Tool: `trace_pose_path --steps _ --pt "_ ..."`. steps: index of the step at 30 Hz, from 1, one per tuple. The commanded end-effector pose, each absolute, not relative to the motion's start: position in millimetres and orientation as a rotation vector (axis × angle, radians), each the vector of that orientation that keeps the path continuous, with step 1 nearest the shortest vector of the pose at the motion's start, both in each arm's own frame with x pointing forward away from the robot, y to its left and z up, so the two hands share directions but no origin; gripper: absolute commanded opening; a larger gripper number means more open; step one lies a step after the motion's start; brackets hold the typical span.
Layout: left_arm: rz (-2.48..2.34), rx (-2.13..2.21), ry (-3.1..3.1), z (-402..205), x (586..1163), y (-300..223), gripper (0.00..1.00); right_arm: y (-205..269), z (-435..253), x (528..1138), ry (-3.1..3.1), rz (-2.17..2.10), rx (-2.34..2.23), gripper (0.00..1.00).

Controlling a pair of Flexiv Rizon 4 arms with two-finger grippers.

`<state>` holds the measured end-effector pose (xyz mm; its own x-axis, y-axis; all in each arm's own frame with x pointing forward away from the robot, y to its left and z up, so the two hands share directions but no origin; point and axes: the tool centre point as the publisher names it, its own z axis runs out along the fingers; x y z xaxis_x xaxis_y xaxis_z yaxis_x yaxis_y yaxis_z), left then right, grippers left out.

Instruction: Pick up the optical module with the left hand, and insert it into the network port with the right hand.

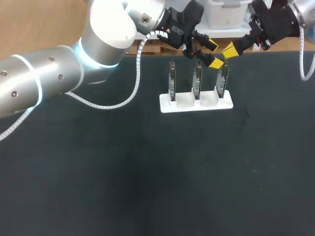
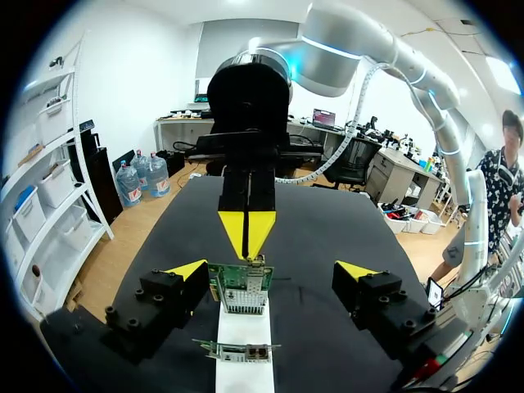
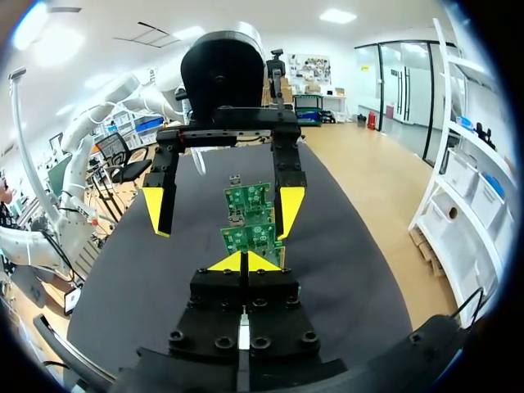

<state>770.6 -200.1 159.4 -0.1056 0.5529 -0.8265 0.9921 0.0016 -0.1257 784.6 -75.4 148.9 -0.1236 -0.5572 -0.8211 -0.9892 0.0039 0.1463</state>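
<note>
Left gripper [image 1: 214,54] fingers apart, above end board [image 1: 222,81] in white holder [image 1: 196,105]; right gripper [image 1: 229,49] tips pressed together (facing other gripper), close by.

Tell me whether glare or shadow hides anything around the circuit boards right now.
Head view: glare whites out the left arm's joint; the boards in their white holder stand clear on the dark table. Left wrist view: boards evenly lit. Right wrist view: no glare on the boards.

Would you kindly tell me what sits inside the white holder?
Three boards stand upright in the white holder, one per slot; their bottom edges are hidden inside the slots.
</note>
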Motion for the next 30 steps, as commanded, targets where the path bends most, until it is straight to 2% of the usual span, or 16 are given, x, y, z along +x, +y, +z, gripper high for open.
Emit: trace_pose_path --steps 1,30 --pt "-0.993 1.604 1.715 160 773 -201 1.0 -74 144 784 1.736 1.009 -1.6 0.0" --pt "-0.993 1.604 1.715 160 773 -201 1.0 -77 120 781 1.811 1.025 -1.615 0.0"
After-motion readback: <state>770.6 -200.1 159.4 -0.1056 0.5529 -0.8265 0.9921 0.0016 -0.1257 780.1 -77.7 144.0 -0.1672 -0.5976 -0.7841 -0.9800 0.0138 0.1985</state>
